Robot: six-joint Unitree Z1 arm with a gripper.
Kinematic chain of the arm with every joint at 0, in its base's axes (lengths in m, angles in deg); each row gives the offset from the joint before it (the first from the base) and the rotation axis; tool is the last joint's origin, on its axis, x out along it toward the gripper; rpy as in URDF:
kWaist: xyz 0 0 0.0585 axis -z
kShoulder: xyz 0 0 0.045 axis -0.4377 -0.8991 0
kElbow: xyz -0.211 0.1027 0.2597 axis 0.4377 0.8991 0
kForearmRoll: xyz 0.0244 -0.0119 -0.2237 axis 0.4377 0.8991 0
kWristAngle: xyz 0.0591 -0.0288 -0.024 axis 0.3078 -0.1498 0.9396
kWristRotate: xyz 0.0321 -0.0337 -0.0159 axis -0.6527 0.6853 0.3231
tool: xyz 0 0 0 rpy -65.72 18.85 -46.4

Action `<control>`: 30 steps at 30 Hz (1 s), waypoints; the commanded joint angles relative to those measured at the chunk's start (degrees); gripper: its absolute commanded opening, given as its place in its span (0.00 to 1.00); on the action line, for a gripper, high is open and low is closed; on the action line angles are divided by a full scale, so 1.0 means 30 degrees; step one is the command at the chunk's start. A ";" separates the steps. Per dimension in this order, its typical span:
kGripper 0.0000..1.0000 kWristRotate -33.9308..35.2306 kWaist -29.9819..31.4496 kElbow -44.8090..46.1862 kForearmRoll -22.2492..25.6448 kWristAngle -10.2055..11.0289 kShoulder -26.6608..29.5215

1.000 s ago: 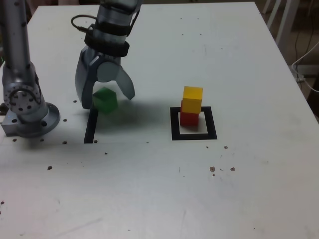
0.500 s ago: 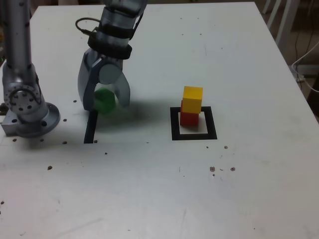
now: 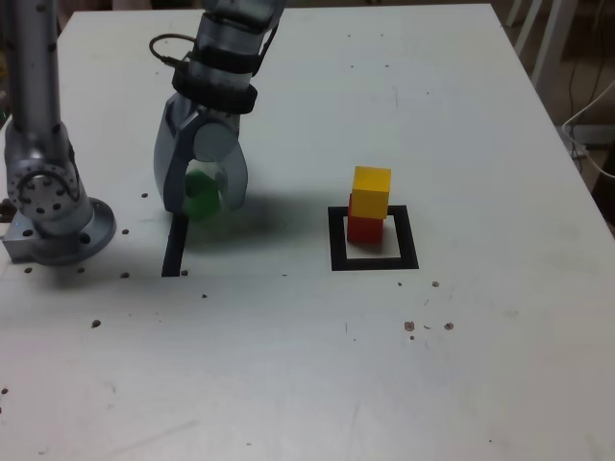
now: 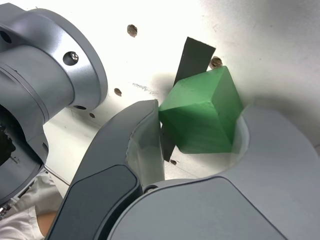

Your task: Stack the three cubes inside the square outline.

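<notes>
Hand (image 3: 202, 197) now narrowed from wide apart, both jaws touching green cube (image 4: 202, 115) on tabletop (image 3: 288, 365). Grip apparently forming; lift onto yellow cube (image 3: 371, 188) pending.

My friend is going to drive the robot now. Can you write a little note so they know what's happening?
Gripper: jaws closed around the green cube, touching it on both sides; cube on the table beside the black line.
Yellow cube sits on the red cube inside the square outline.
Done: two cubes stacked.
Left: lift the green cube and set it on the yellow one.
</notes>
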 commanded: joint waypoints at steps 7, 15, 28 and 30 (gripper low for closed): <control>0.28 -0.0079 0.0055 0.0063 -0.0086 0.0173 -0.0077; 0.28 -0.0057 0.0929 -0.0450 0.0117 0.0591 0.0689; 0.28 -0.0314 0.4369 -0.4919 0.2575 0.1344 0.1437; 0.28 -0.0339 0.4691 -0.5429 0.2963 0.1504 0.1464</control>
